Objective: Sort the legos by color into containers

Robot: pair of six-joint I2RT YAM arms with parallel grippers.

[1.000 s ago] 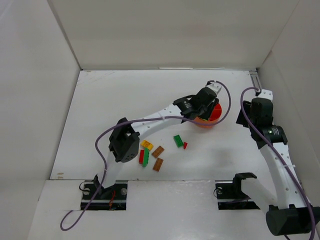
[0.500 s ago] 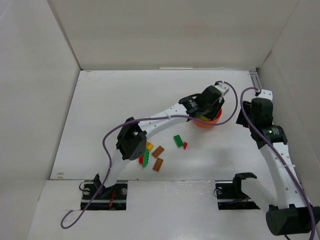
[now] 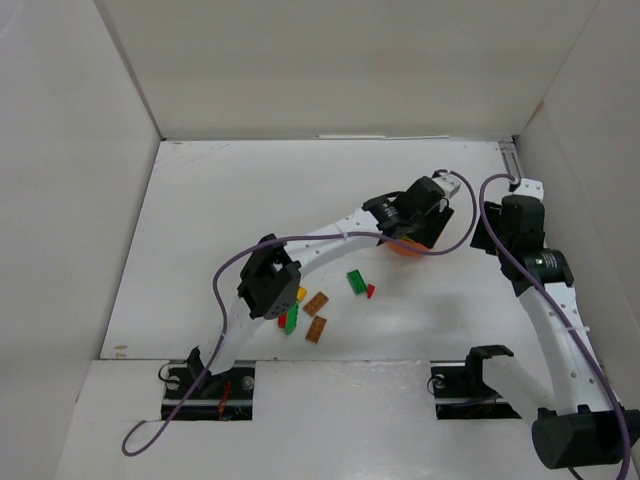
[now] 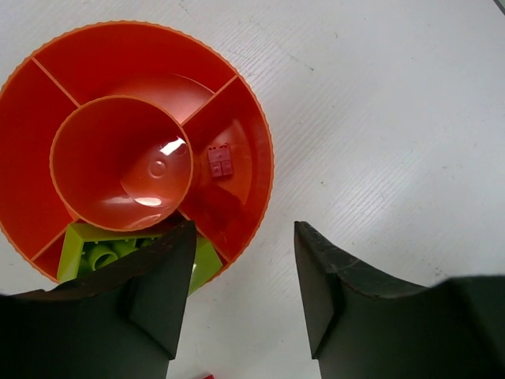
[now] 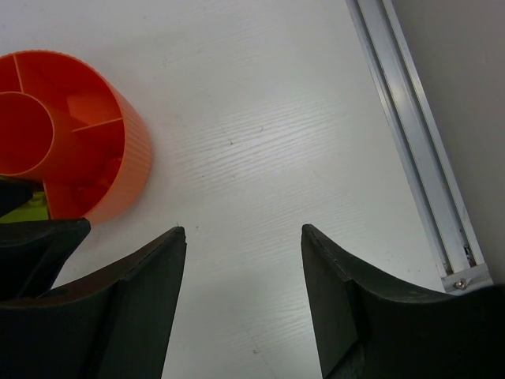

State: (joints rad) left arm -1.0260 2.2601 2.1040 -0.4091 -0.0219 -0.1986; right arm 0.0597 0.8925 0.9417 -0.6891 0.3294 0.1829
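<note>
Left pincer (image 4: 245, 237) is over the bowl (image 4: 118, 59), jaws parted, nothing between them. Lime brick (image 4: 95, 249) sits in the outer compartment under my left-hand finger (half hidden, one corner seems to ride over the rim, can't tell if it's fully seated). Small red brick (image 4: 220, 160) is in the neighbouring compartment. Reads as the drop step of this cycle, done. Right pincer (image 5: 241, 237) is parted too, empty, over the desk (image 5: 260, 118) just beside the bowl. Next: lift clear without clipping the rim, then go for the green brick (image 3: 356, 281) or the others near my elbow. Green probably wants its own compartment.
</note>
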